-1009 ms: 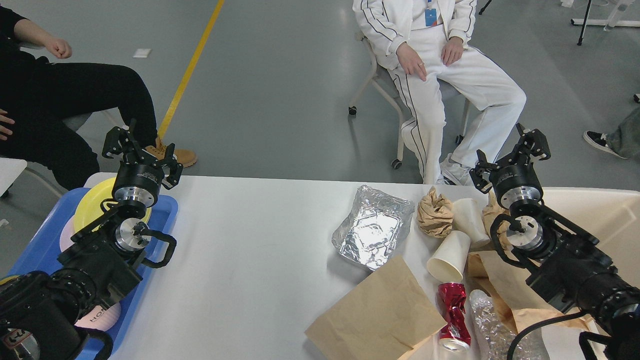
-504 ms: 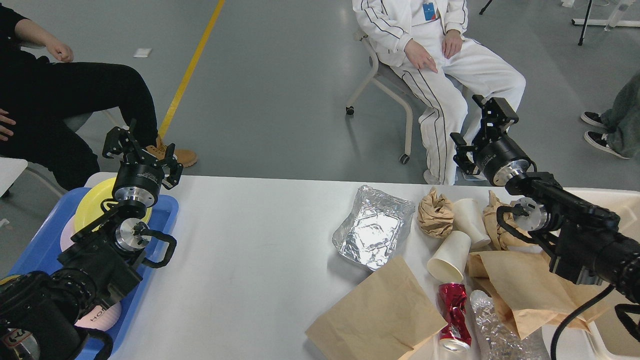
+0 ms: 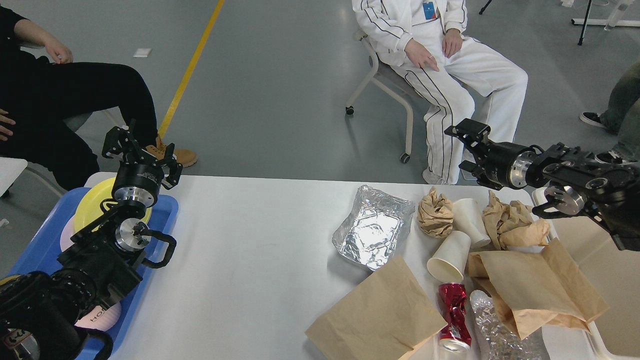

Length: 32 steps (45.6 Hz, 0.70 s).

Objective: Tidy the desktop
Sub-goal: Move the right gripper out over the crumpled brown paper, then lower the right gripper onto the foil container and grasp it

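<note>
Between pickups, by the look of it: litter crowds the right half of the large white glossy desktop. Right gripper raised past the far edge, side-on, spread and empty. Left gripper spread, empty, above the blue plastic tray. Next: lowering onto the crumpled brown paper ball (or a cup). Cream bin cut off at right.

Both arms are black, with round shiny silver rings at the joints. The left arm has a black cable loop. The left gripper and right gripper look black too, maybe plastic.
</note>
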Tool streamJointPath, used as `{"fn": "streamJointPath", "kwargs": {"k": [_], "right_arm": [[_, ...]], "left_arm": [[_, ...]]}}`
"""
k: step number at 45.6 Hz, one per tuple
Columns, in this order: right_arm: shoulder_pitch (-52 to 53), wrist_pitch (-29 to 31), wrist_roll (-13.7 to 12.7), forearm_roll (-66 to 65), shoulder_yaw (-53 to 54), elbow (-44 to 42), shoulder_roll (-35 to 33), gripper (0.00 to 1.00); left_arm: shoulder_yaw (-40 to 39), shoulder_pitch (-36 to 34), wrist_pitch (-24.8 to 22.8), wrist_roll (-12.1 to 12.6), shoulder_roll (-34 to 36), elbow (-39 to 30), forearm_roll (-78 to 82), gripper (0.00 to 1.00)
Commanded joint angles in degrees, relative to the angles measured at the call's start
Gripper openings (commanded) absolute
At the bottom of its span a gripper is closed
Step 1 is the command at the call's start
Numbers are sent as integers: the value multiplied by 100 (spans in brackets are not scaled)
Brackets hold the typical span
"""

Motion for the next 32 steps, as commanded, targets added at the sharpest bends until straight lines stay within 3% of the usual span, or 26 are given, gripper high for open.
{"fn": "streamJointPath", "kwargs": {"k": [1, 4, 13, 18, 26, 32], "right_arm": [[413, 299, -951, 491, -615, 151, 134, 100], [563, 361, -1057, 773, -905, 301, 249, 100], [1178, 589, -1049, 862, -1766, 1100, 345, 100], [1643, 1318, -1049, 896, -2276, 1373, 459, 100], [2119, 3032, -1049, 906, -2418, 1426, 600, 100], [2549, 3323, -1049, 958, -2347, 1637, 679, 100]], "left_arm": [[0, 0, 0, 0, 0, 0, 0, 96], [0, 0, 0, 0, 0, 0, 0, 96], [0, 0, 0, 0, 0, 0, 0, 96], [0, 0, 0, 0, 0, 0, 0, 96], [0, 0, 0, 0, 0, 0, 0, 96], [0, 0, 0, 0, 0, 0, 0, 96]]}}
